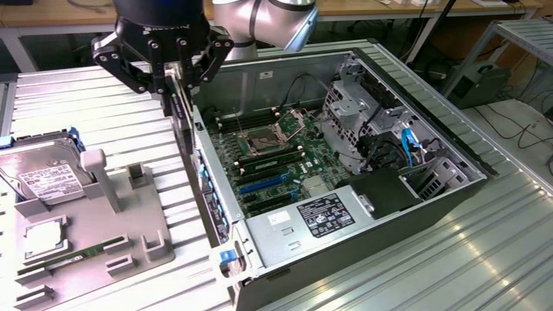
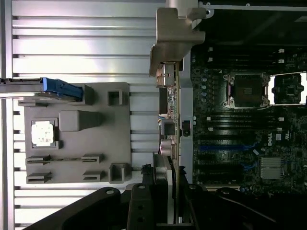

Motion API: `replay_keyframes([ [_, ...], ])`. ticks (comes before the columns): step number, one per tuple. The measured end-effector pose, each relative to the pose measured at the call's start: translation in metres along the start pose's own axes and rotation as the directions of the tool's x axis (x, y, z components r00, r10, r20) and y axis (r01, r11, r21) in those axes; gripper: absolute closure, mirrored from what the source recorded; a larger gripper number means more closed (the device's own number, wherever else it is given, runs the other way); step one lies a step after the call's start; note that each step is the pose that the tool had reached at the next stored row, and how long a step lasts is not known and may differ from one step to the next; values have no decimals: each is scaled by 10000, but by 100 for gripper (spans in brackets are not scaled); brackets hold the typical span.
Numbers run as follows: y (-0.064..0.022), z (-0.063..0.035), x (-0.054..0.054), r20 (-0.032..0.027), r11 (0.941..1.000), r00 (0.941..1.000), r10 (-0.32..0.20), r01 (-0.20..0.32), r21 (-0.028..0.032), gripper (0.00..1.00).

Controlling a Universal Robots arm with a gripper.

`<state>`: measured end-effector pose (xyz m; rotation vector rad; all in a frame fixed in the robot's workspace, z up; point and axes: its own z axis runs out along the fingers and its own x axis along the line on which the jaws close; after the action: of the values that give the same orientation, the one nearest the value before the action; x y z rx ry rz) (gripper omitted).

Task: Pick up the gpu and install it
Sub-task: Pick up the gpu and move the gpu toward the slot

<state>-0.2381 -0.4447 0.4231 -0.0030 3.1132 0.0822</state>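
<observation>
Counts: 1 arm, 1 gripper [image 1: 173, 87], 1 gpu [image 1: 181, 123], 1 PC case [image 1: 285, 236] w/ side open, 1 grey tray [image 1: 121, 214].
On the tray: 1 hard drive [image 1: 43, 175], 1 CPU chip [image 1: 43, 236], 1 memory stick [image 1: 74, 254].

Fingers [image 2: 160, 187] are clamped on the gpu, which hangs edge-on below them, long side roughly level, clear of the tabletop [image 1: 103, 97]. Position: btwn tray and case, just beside the case's outer wall on the exterior view's left. It is not in any slot.

Wrist view: gpu [image 2: 173, 124] appears as a thin line, w/ its silver bracket [image 2: 175, 43] at the end far from the fingers. The motherboard [image 2: 240, 120] lies beyond it.

Hard to see:
- The gpu's faces, since it is edge-on in both views.
- Its held end, which is covered by the fingers.
- The hard drive, cut off at the exterior view's left edge.
- The arm, cut off at the top.
- The no. of blue slots on the motherboard, which is unclear.
</observation>
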Motion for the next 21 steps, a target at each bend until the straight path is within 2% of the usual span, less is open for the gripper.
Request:
replay_keyframes([
  [11,-1,9,-320,0,10000,10000,0,0,0,72],
  [19,-2,16,-602,-1,10000,10000,-20,20,-1,72],
  [21,-2,19,-683,-8,9998,9998,-179,179,-6,72],
])
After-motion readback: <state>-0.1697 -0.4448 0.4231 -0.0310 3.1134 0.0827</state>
